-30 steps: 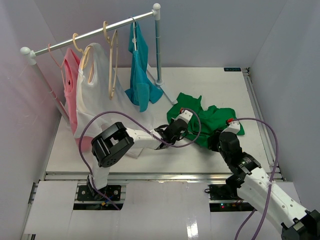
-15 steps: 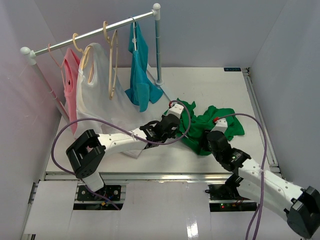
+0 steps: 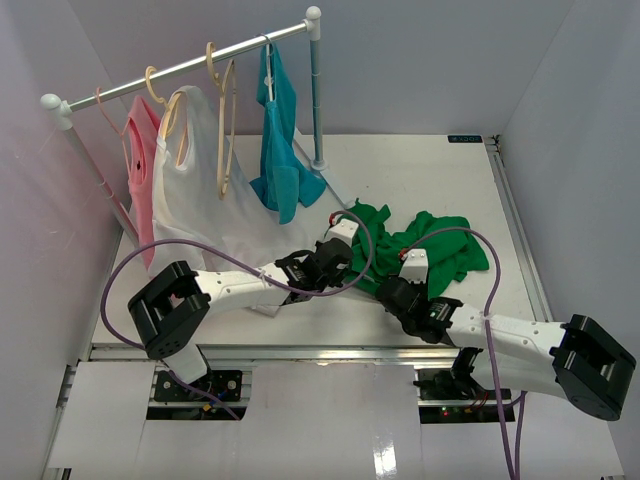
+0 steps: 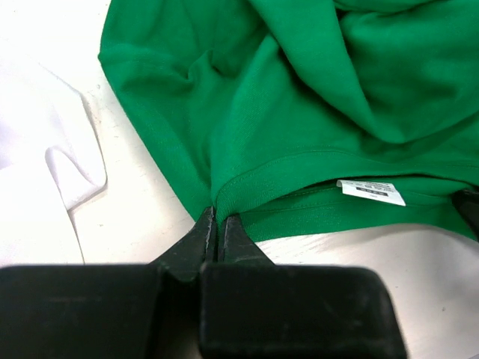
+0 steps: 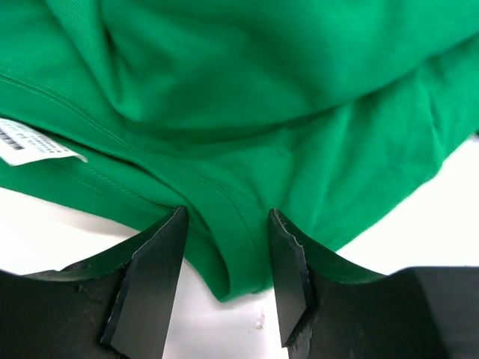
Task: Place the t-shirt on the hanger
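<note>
The bright green t-shirt point(image 3: 430, 245) lies crumpled on the white table, right of centre. My left gripper point(image 3: 355, 243) is at its left edge and is shut on the ribbed collar edge of the t-shirt point(image 4: 299, 112), its fingertips point(image 4: 206, 226) pinching the cloth. My right gripper point(image 3: 408, 258) is at the shirt's near edge and is open, its jaws astride a hemmed fold of the t-shirt point(image 5: 247, 112) without closing on it. The beige hanger point(image 3: 226, 130) hangs empty on the rack at the back left, far from both grippers.
The rack rail point(image 3: 190, 65) also carries a pink shirt point(image 3: 142, 170), a white shirt point(image 3: 195, 190) and a teal-blue t-shirt point(image 3: 280, 130). The white shirt's hem lies on the table by my left gripper point(image 4: 45, 164). The rack's right post point(image 3: 317, 100) stands behind the green shirt.
</note>
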Robot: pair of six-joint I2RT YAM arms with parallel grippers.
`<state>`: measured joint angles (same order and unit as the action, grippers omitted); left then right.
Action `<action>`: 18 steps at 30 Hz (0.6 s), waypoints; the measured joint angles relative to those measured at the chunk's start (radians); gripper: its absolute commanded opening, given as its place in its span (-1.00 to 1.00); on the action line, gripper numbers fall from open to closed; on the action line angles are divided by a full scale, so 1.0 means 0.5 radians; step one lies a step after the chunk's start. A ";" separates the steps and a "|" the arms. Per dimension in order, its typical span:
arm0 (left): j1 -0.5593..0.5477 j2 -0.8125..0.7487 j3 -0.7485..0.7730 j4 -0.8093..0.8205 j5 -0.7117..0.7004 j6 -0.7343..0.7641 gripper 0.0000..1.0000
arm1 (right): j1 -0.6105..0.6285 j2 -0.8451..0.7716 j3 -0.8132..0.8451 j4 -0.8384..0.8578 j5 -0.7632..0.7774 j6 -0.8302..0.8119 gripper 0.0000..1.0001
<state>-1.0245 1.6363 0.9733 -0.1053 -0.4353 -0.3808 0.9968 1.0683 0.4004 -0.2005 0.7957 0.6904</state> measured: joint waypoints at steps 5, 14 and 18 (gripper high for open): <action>0.001 -0.001 -0.011 0.016 -0.007 -0.022 -1.00 | 0.062 -0.016 0.007 -0.117 0.092 0.099 0.11; 0.002 -0.020 -0.043 0.043 -0.017 -0.047 -1.00 | 0.092 0.084 0.066 -0.380 0.254 0.333 -0.10; 0.002 -0.020 -0.057 0.051 -0.024 -0.056 -1.00 | 0.112 0.157 0.136 -0.506 0.313 0.450 -0.35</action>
<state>-1.0233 1.6264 0.9447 -0.0799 -0.4472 -0.4087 1.0527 1.1467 0.4686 -0.4534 0.9521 0.9153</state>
